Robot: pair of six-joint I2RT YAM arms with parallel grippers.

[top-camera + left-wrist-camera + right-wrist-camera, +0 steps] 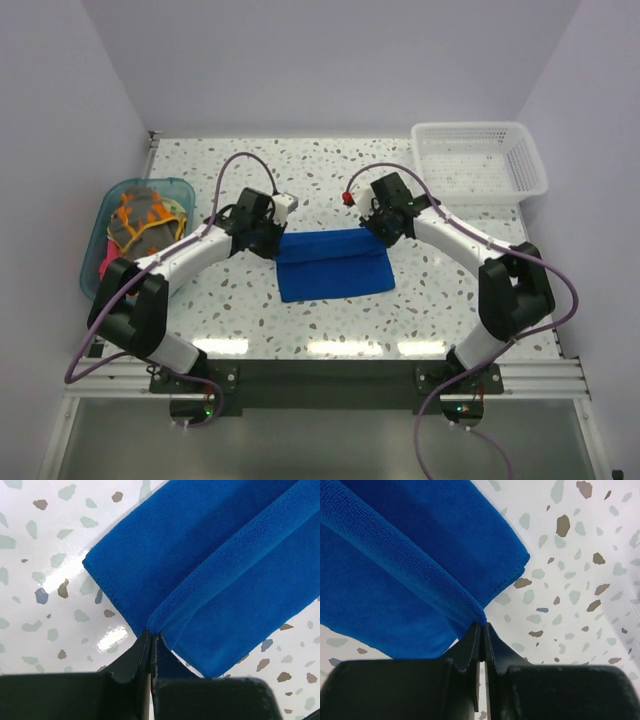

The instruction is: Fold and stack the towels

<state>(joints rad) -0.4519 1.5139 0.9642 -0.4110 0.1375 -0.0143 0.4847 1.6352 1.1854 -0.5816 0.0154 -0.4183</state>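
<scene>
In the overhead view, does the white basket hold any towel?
No, the white basket shows only its bare mesh floor, while the blue towel lies out on the table.

My left gripper and right gripper sit at the far corners of the blue towel. More towels fill the teal tub.

Cannot see far corners of blue towel, covered by left gripper and right gripper. Cannot count towels heaped in teal tub; possibly three.
</scene>
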